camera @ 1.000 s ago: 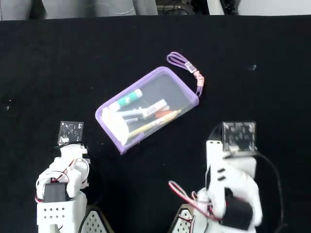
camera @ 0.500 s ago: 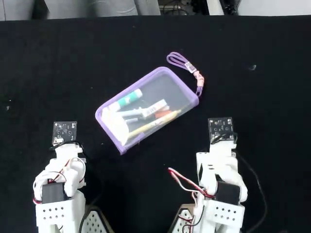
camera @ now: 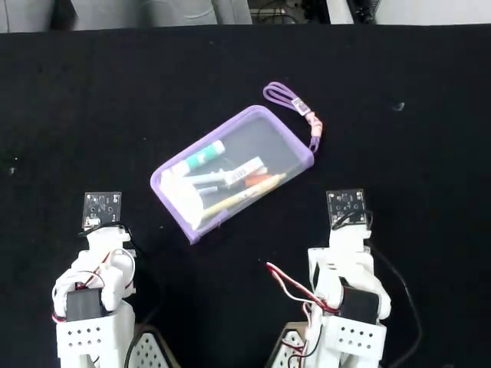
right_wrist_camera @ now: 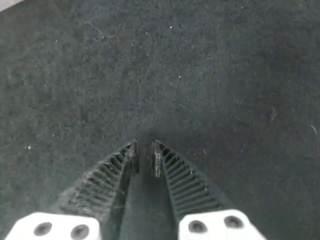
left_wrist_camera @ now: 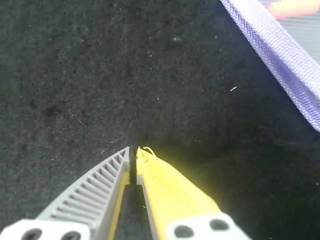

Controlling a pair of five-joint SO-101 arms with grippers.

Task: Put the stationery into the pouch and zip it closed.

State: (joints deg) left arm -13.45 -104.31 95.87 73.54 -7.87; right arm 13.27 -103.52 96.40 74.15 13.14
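The clear pouch (camera: 234,172) with purple trim lies slantwise in the middle of the black table. Inside it lie several pens, a marker and a glue stick (camera: 201,158). Its purple wrist strap (camera: 290,100) trails off the far right corner, and the zipper looks closed. My left arm (camera: 96,268) is folded at the front left, my right arm (camera: 345,268) at the front right, both clear of the pouch. The left gripper (left_wrist_camera: 134,151) is shut and empty just above the cloth, with the pouch's purple edge (left_wrist_camera: 280,55) a short way off. The right gripper (right_wrist_camera: 144,147) is shut over bare cloth.
Black cloth (camera: 399,92) covers the whole table. Red and white wires (camera: 285,285) loop beside the right arm's base. The table's far edge (camera: 245,26) runs along the back.
The right arm has folded down at the front right. The left arm has shifted slightly left. The pouch has not moved.
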